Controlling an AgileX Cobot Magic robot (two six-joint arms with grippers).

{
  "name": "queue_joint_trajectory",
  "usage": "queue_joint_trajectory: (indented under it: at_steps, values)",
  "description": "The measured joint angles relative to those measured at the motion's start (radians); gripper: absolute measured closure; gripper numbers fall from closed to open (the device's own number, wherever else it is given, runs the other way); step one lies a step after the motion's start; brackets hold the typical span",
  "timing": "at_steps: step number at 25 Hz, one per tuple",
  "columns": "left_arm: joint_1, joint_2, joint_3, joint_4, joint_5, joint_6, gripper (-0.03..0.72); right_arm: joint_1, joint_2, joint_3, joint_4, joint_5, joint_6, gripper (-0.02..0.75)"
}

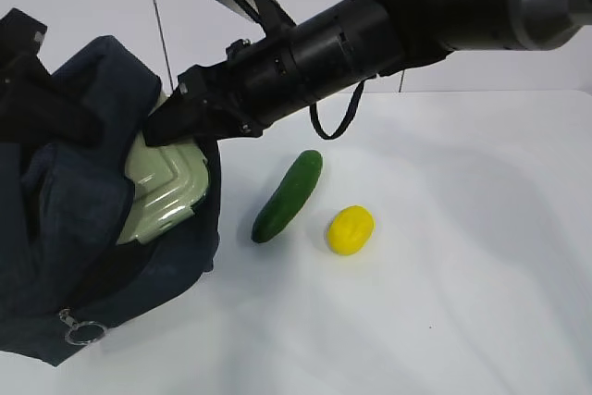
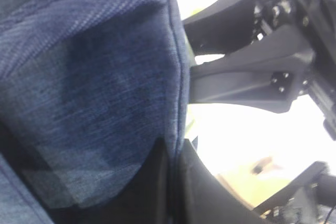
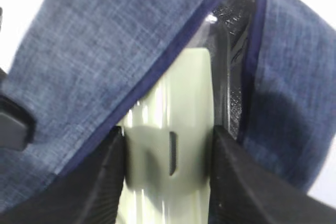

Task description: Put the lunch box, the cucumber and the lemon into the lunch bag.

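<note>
Right wrist view: lunch box [image 3: 173, 145] clamped between both jaws.

Exterior view looks down at a slant; both wrist views sit very close against the bag [image 1: 83, 191], shared by all.

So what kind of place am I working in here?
Probably a lab test bench, not a kitchen: a plain white table, a bare white wall behind, and only the lunch bag, cucumber and lemon laid out.
</note>
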Motion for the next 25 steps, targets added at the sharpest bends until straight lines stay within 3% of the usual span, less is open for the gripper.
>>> queue_joint_trajectory:
  at_steps: [14, 25]
  values:
    - [0.0, 0.08, -0.001, 0.079, -0.029, 0.008, 0.694, 0.002, 0.11, 0.0, 0.149, -0.034, -0.121, 0.379]
    - [0.0, 0.08, -0.001, 0.064, -0.045, 0.008, 0.694, 0.002, 0.14, 0.0, 0.269, -0.054, -0.168, 0.379]
